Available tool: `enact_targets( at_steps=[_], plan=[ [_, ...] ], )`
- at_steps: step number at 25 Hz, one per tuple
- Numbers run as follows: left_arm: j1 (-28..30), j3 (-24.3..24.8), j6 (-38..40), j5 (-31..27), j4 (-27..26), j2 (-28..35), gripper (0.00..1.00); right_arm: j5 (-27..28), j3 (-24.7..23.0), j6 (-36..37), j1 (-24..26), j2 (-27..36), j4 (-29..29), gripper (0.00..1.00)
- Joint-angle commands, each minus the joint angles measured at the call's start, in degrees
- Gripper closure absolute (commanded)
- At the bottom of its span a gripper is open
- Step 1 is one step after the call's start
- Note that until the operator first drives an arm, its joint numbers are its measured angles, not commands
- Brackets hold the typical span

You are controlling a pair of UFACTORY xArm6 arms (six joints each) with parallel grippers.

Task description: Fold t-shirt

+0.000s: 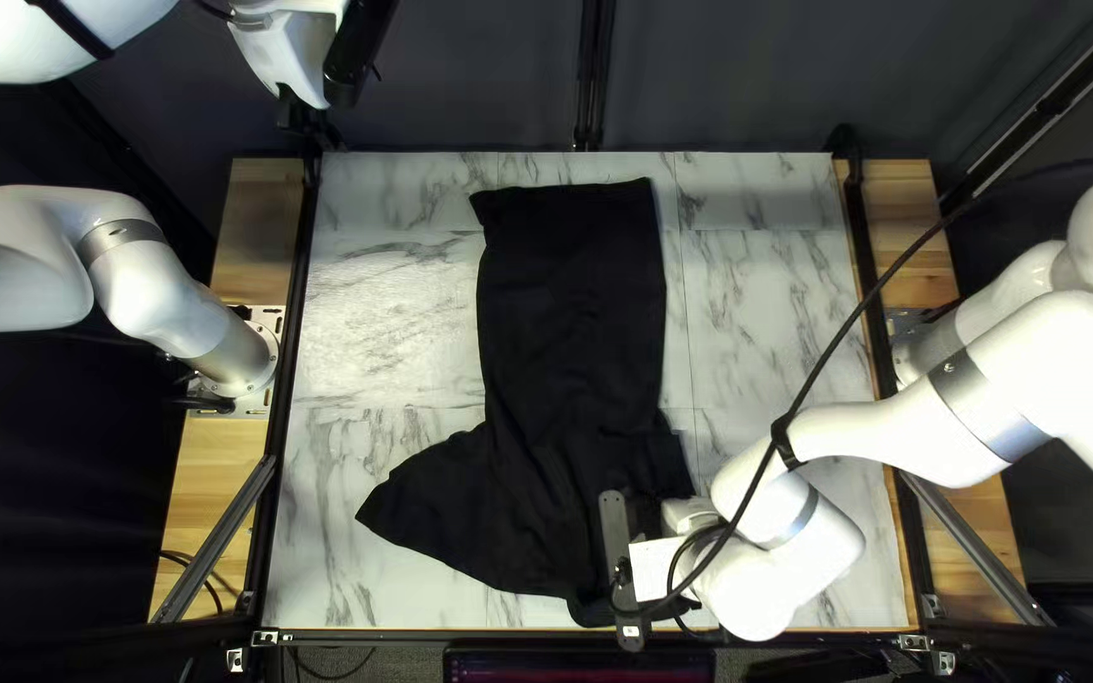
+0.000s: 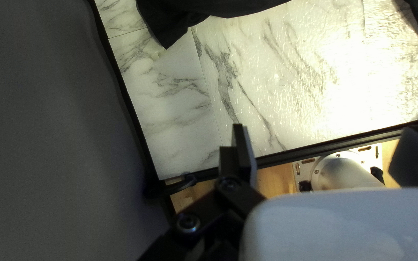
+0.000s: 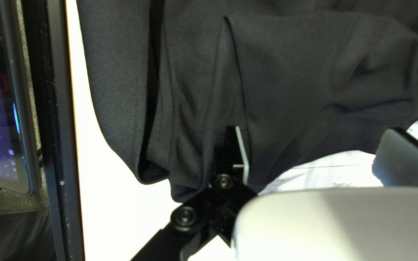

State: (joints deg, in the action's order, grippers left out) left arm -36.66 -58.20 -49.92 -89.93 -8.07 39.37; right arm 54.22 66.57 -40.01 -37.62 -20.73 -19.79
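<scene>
The black t-shirt (image 1: 572, 342) lies lengthwise on the table, its upper part a narrow strip and its lower part spreading left in a pointed flap. My left gripper (image 1: 305, 116) is raised by the far left corner, away from the shirt. Its wrist view shows the left gripper (image 2: 326, 137) open and empty, with cloth (image 2: 180, 14) ahead on the table. Over the shirt's near right part is my right gripper (image 1: 623, 569). In its wrist view, the right gripper (image 3: 313, 145) is open above layered, creased cloth (image 3: 315, 63); whether its fingers touch it I cannot tell.
Marble-patterned tabletop (image 1: 382, 297) shows on both sides of the shirt. A black cable (image 1: 831, 348) crosses above the table's right part. Beyond the near edge sits a screen (image 1: 578, 664); dark rails (image 2: 130, 106) frame the table.
</scene>
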Motion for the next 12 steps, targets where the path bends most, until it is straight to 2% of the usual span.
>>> enact_targets(
  at_steps=[1,5,12],
  plan=[
    [0.0,0.0,0.0,0.0,0.0,0.0,0.0,0.0,0.0,0.0,0.0,0.0,0.0,0.0],
    [0.0,0.0,0.0,0.0,0.0,0.0,0.0,-0.63,-1.98,5.0,0.6,2.36,0.12,0.0],
    [0.0,0.0,0.0,0.0,0.0,0.0,0.0,0.83,-1.54,10.94,0.0,2.45,-0.35,0.0]
  ],
)
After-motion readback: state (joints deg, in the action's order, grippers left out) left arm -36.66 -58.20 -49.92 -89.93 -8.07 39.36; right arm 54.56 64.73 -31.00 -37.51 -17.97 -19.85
